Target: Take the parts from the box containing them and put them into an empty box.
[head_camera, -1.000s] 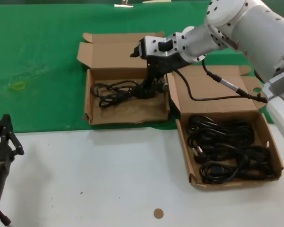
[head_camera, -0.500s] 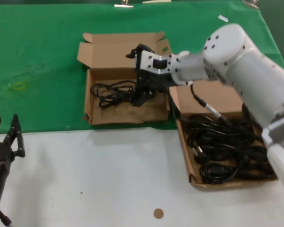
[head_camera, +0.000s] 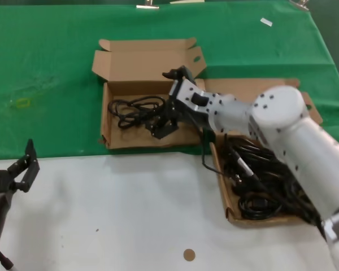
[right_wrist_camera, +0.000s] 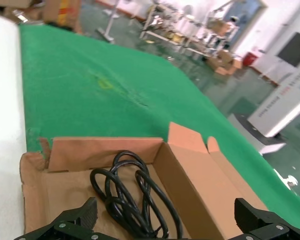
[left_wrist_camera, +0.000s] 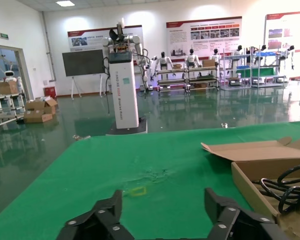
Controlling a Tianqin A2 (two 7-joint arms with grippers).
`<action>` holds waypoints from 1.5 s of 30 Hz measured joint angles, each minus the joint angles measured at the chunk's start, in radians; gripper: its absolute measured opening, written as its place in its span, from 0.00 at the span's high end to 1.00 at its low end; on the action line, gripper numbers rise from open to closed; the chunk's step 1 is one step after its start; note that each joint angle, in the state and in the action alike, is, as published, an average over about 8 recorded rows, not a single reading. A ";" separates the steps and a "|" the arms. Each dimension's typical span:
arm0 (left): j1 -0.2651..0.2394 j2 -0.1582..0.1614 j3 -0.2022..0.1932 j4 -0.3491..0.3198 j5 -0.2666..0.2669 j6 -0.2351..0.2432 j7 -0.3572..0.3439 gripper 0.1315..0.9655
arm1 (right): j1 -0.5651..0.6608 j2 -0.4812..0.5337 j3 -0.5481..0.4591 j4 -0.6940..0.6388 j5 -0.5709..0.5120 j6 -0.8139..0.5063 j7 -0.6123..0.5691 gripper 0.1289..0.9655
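Note:
A cardboard box with a ragged front rim and a two-tab lid sits at the left. It holds one black cord bundle. My right gripper is open, low inside this box at the bundle's right end. The right wrist view shows its jaws wide apart above the loose cord on the box floor. The straight-rimmed box at the right holds several cords, partly hidden by my right arm. My left gripper is open and empty at the table's left front.
The left box lies on the green cloth; the right box straddles the edge between the cloth and the white table front. A small brown disc lies on the white front. The left wrist view shows the left box's lid and the cord.
My right gripper has let go of the cord and opened. It moved down and forward in the left box as the arm swung across the right box. My left gripper turned slightly.

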 joint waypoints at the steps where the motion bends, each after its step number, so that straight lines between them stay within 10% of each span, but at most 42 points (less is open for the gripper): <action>1: 0.000 0.000 0.000 0.000 0.000 0.000 0.000 0.58 | -0.020 0.004 0.008 0.021 0.007 0.011 0.006 0.02; 15: 0.000 0.000 0.000 0.000 0.000 0.000 0.000 0.19 | -0.300 0.058 0.113 0.308 0.110 0.169 0.093 0.00; 45: 0.000 0.000 0.000 0.000 0.000 0.000 0.000 0.00 | -0.890 0.171 0.335 0.911 0.326 0.501 0.274 0.00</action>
